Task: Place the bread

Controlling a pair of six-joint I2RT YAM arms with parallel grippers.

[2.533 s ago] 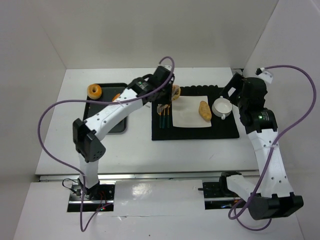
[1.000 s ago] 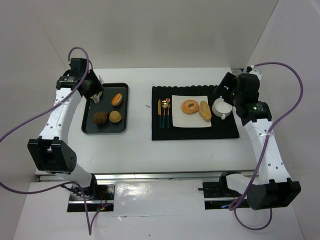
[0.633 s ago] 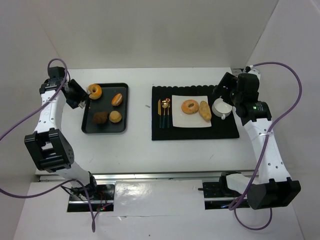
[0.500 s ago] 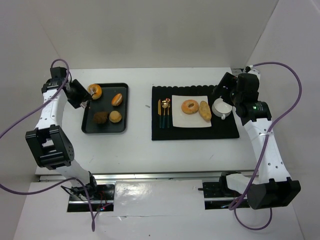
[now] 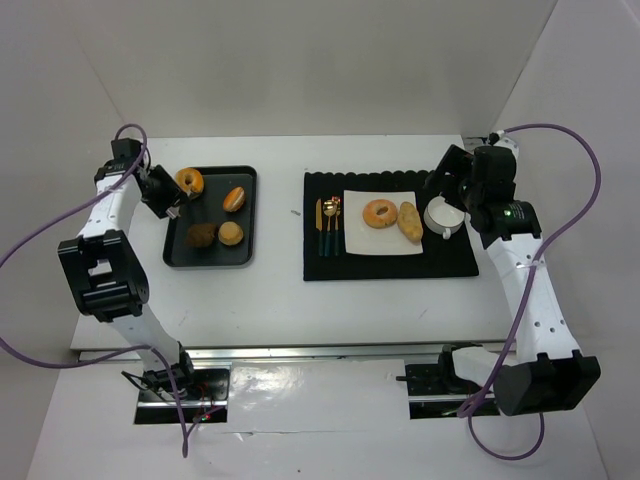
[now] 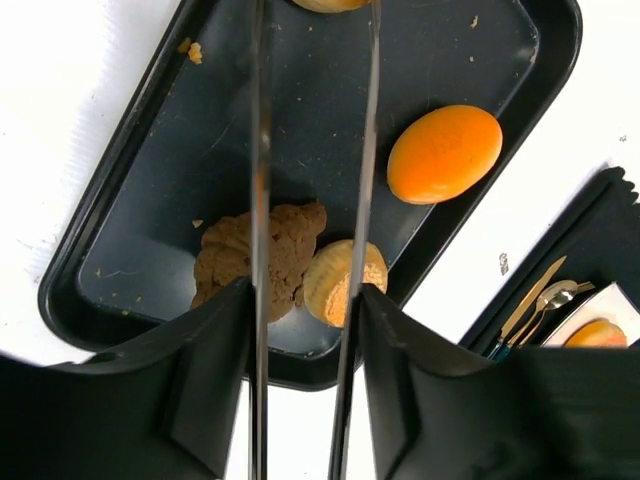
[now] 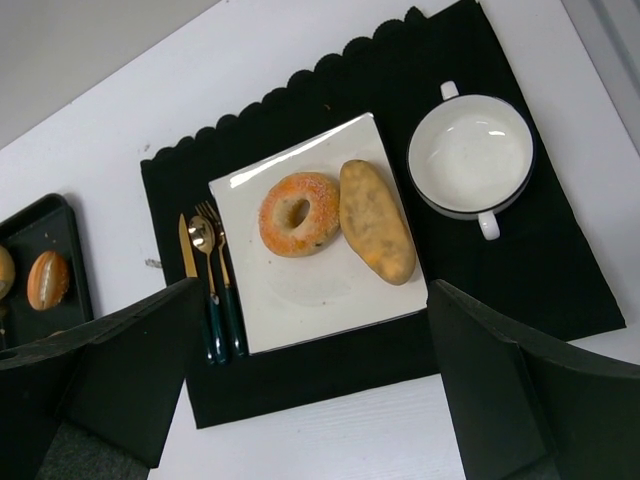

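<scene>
Status: two pieces are already down on the white square plate [image 5: 358, 241], a glazed ring [image 5: 379, 213] and an oval golden roll [image 5: 410, 222], side by side and touching or nearly so. Four more sit in the black rectangular tray [image 5: 178, 256]: a second glazed ring [image 5: 189, 181] in the far left corner, an orange-topped oval bun [image 5: 234, 199], a dark-brown round bun [image 5: 202, 235] and a tan round bun [image 5: 231, 234], the last two touching. I read this as the reach for the next pick, most likely the second glazed ring, since the left gripper [image 5: 164, 194] sits at the tray's far left corner just beside it. Left jaws are part open, with the thin fingers [image 6: 259, 150] parallel, the near edge of that ring between their tips and nothing clamped. The wrist view shows only a sliver of that ring at the top edge by the fingertips, so I can't tell if they touch it. Next move as I see it: close gently on the soft crust and lift clear of the tray rim. Then carry it to the free near-left part of the plate, missing the gold cutlery with dark handles [image 5: 328, 225]. The right gripper [image 5: 447, 182] hangs near the white two-handled cup [image 5: 445, 216], jaws wide apart, holding nothing.
</scene>
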